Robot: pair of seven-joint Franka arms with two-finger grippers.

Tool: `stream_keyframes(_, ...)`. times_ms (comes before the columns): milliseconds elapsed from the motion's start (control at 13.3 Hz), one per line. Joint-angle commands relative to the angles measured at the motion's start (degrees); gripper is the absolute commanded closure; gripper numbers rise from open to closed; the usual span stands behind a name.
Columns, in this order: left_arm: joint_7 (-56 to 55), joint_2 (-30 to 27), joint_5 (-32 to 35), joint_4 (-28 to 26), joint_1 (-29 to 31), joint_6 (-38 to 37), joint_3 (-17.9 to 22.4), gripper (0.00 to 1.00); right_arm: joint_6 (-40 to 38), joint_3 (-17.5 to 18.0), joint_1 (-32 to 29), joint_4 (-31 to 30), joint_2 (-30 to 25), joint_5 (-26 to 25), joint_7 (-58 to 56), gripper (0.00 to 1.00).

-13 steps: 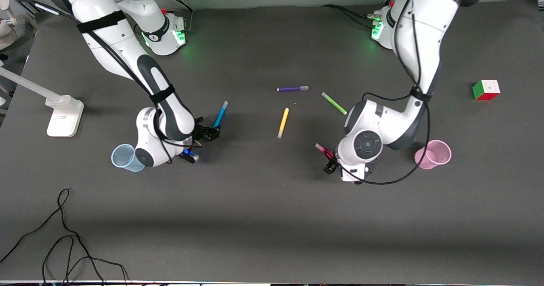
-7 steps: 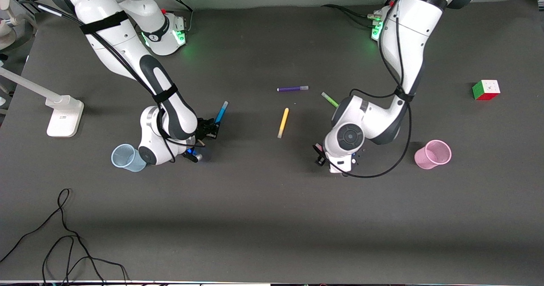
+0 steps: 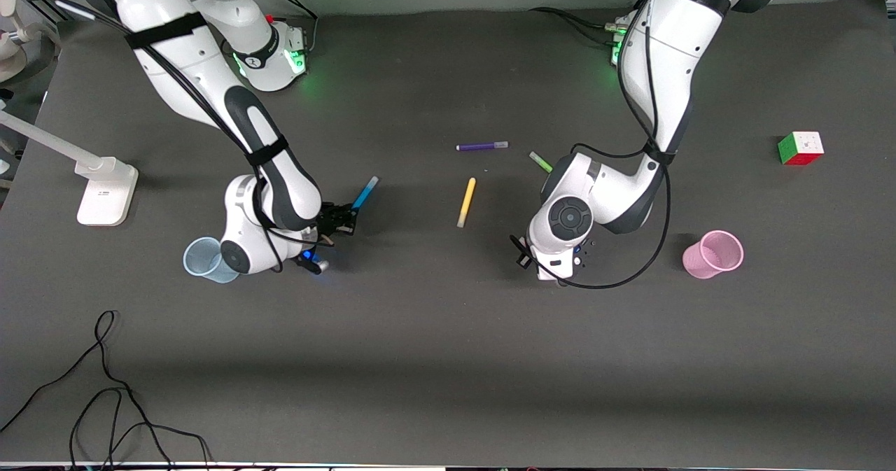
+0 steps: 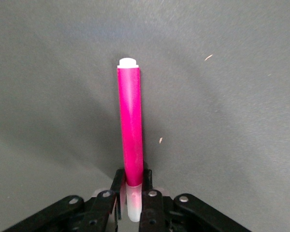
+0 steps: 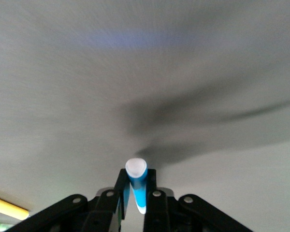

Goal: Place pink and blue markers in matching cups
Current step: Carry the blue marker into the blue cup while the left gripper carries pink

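My left gripper [image 3: 522, 252] is shut on the pink marker [image 4: 130, 135], gripping it at its pale end [image 4: 132, 176]. It holds the marker over the table's middle, well away from the pink cup [image 3: 714, 254]. In the front view the wrist hides the marker. My right gripper [image 3: 343, 218] is shut on the blue marker [image 3: 365, 193], which juts out from the fingers over the table. The right wrist view shows that marker [image 5: 137, 186] end-on between the fingers [image 5: 136, 178]. The pale blue cup [image 3: 203, 259] stands upright beside the right wrist.
A purple pen [image 3: 481, 146], a yellow pen [image 3: 466, 202] and a green pen [image 3: 540, 161], partly under the left arm, lie mid-table. A colour cube [image 3: 800, 148] sits at the left arm's end. A white lamp base [image 3: 105, 191] and a black cable [image 3: 105, 387] are at the right arm's end.
My left gripper has come down and closed on the pink marker, and the arm now covers more of the green pen. My right gripper has shifted slightly with the blue marker.
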Motion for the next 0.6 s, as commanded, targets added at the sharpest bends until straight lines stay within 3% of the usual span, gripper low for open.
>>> stream_keyframes(0,1.8,-4.9,-0.3,0.4,1.4,-5.8,0.8,1.00,-1.5,-3.6,0.1,-1.1,-10.1,-8.2,1.5,1.00)
stream_keyframes(151,6.4,-5.6,-0.5,8.7,6.4,-18.9,0.4,1.00,-1.3,-6.6,0.1,-1.0,-15.6,-11.2,-0.2,1.00)
stream_keyframes(376,14.8,-5.7,-0.5,23.0,12.8,-39.7,0.3,1.00,1.4,-10.9,0.1,0.5,-21.2,-19.8,-3.1,1.00)
stream_keyframes(527,21.5,-6.3,-2.5,30.2,19.2,-49.5,0.2,1.00,5.3,-12.1,0.1,-0.1,-24.3,-26.1,-5.5,1.00)
